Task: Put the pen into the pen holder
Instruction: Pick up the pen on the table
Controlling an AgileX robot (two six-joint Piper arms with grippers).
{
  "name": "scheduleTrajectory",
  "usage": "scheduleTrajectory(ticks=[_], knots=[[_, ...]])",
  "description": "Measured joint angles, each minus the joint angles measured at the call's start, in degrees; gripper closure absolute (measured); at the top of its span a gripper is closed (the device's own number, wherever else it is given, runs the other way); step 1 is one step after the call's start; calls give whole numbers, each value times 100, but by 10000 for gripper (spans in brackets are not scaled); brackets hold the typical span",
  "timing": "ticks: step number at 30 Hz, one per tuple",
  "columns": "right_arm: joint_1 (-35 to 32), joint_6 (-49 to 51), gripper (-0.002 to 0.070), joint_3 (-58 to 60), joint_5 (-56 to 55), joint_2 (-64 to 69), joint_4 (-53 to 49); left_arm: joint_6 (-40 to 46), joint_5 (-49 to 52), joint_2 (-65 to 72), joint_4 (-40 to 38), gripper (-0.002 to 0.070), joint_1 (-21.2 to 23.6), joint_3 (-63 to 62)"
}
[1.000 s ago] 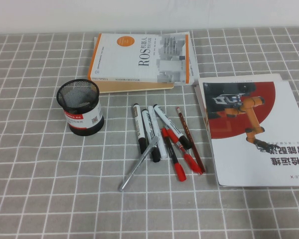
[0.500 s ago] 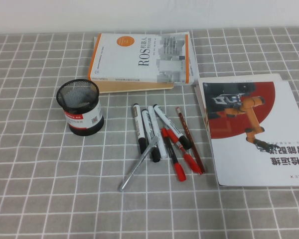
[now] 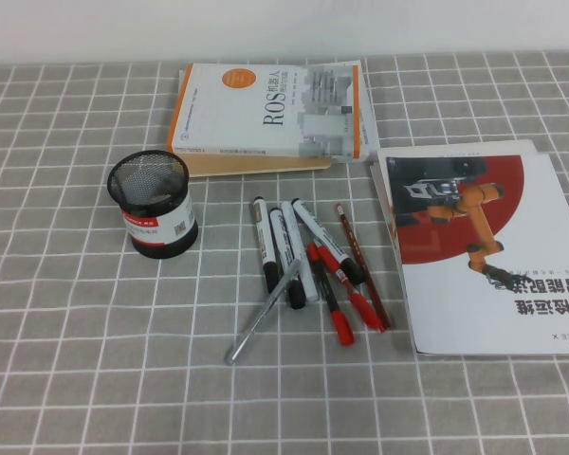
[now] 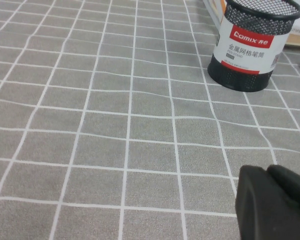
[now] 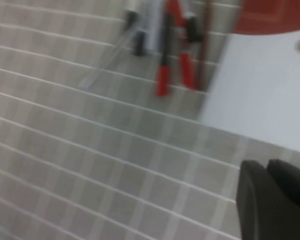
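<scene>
Several thick white markers with black caps [image 3: 286, 254] lie side by side in the middle of the table, mixed with thin red pens [image 3: 334, 299] and a slim silver pen [image 3: 263, 315]. The black mesh pen holder [image 3: 154, 204] stands upright to their left, with nothing showing inside it. It also shows in the left wrist view [image 4: 252, 42]. My left gripper [image 4: 270, 200] is shut and empty, low over bare cloth, well short of the holder. My right gripper [image 5: 267, 200] is shut and empty, near the booklet's corner; the pens [image 5: 162, 75] show blurred ahead of it. Neither gripper shows in the high view.
A thick ROS book [image 3: 266, 118] lies behind the pens. A red-and-white booklet [image 3: 484, 256] lies to their right, also in the right wrist view [image 5: 270, 85]. A brown pencil [image 3: 360, 270] lies beside the red pens. Grey checked cloth [image 3: 95, 360] covers the table.
</scene>
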Motion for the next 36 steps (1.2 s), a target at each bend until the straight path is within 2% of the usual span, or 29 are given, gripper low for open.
scheduleTrajectory(ticks=[6,11,21,29,32,34,36], knots=[[983,820,689,-1258,268,1349,-1666,0,0,0,0,680,0,0],[1679,1132,689,-2193,268,2611,-2525,0,0,0,-22,680,0,0],[2893,1236,689,-3978,268,4796,-3833,0,0,0,-35,680,0,0],[3136,1236,687,-5522,268,6125,-4007,0,0,0,-48,680,0,0],[3136,1236,662,-5971,268,6476,-4007,0,0,0,-126,680,0,0],[3136,1161,619,-6120,268,6621,-3940,0,0,0,-184,680,0,0],[3136,1109,545,-6203,268,6730,-3867,0,0,0,-209,680,0,0]])
